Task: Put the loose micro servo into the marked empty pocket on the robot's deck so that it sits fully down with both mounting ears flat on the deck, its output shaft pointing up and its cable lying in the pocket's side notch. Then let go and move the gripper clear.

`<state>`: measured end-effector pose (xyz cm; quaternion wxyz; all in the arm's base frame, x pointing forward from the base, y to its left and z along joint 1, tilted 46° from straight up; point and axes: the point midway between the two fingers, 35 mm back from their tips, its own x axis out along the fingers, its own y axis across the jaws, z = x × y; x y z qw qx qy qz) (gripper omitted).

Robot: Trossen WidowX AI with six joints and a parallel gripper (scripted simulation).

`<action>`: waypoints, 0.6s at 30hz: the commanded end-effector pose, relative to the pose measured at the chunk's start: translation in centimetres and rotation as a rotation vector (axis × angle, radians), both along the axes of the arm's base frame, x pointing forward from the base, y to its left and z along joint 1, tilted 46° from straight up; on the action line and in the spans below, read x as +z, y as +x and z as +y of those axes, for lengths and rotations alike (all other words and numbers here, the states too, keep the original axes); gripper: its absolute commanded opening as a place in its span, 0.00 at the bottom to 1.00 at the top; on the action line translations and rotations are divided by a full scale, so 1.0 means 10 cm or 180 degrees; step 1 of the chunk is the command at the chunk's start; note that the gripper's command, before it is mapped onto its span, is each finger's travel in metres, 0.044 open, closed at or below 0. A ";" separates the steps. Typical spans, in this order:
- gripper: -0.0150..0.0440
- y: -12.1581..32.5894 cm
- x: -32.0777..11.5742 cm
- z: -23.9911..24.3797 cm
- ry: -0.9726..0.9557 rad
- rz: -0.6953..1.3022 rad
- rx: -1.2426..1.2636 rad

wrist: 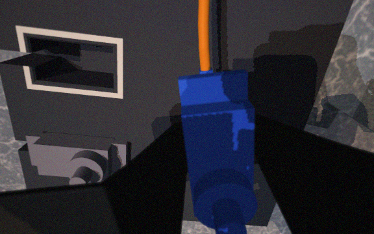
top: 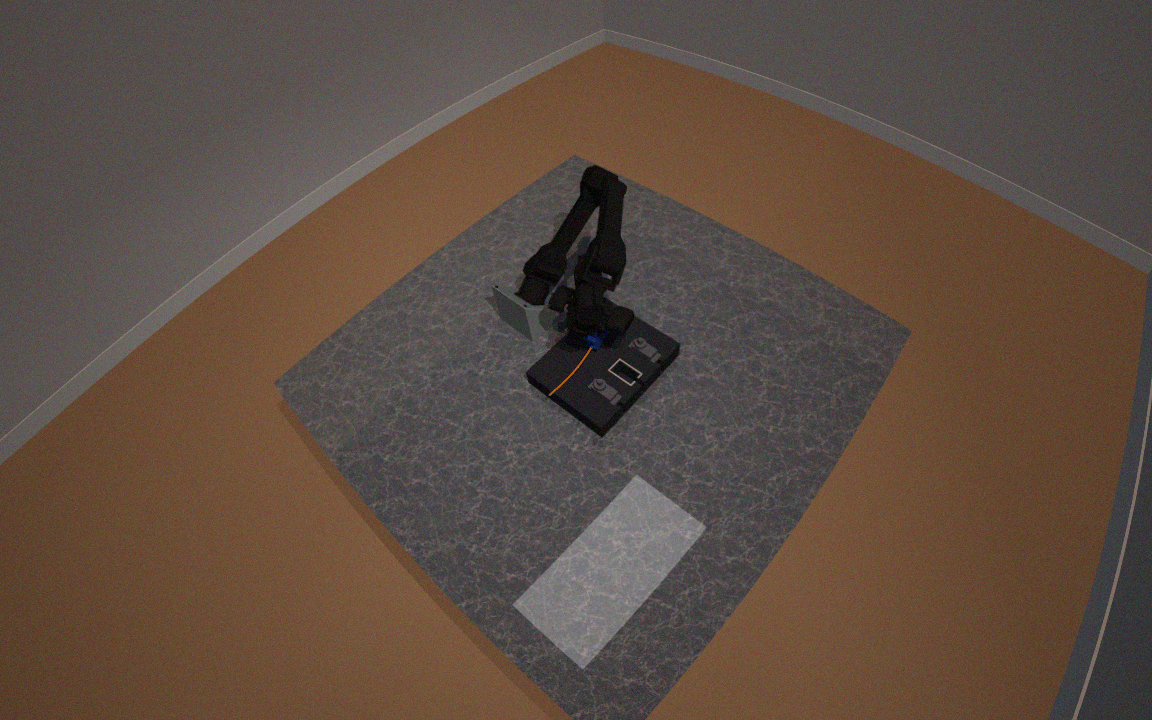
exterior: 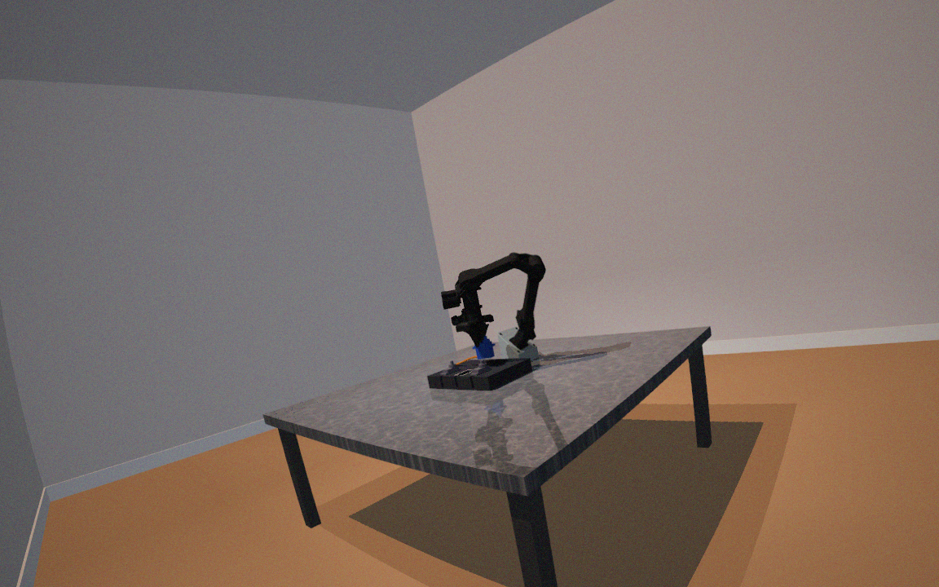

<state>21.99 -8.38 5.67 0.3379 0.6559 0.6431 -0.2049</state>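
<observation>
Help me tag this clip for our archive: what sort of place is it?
Probably a bare test room for bench assembly: plain grey walls, a marble-patterned grey table on an orange-brown floor, and a black robot arm working over a black deck of servo pockets.

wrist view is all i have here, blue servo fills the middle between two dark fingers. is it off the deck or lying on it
Observer: In the exterior view the servo hangs in the gripper just above the deck, apart from it.
Operator: where does the orange cable end, it runs off my frame
Observer: From the top view the cable trails across the deck to its edge.
Operator: anything on the far side of the marked pocket
Observer: Yes, the top view shows the pocket sitting between two seated grey servos.
</observation>
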 end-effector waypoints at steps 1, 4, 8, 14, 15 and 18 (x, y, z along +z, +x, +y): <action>0.25 0.01 0.00 -0.03 -0.0052 -0.0263 0.0243; 0.25 0.01 0.00 -0.03 -0.0082 -0.0495 0.0476; 0.25 0.01 0.00 -0.03 -0.0122 -0.0805 0.0787; 0.25 0.01 0.00 -0.03 -0.0182 -0.1269 0.1253; 0.25 0.01 0.00 -0.03 -0.0192 -0.1346 0.1331; 0.25 0.01 0.00 -0.03 -0.0222 -0.1578 0.1564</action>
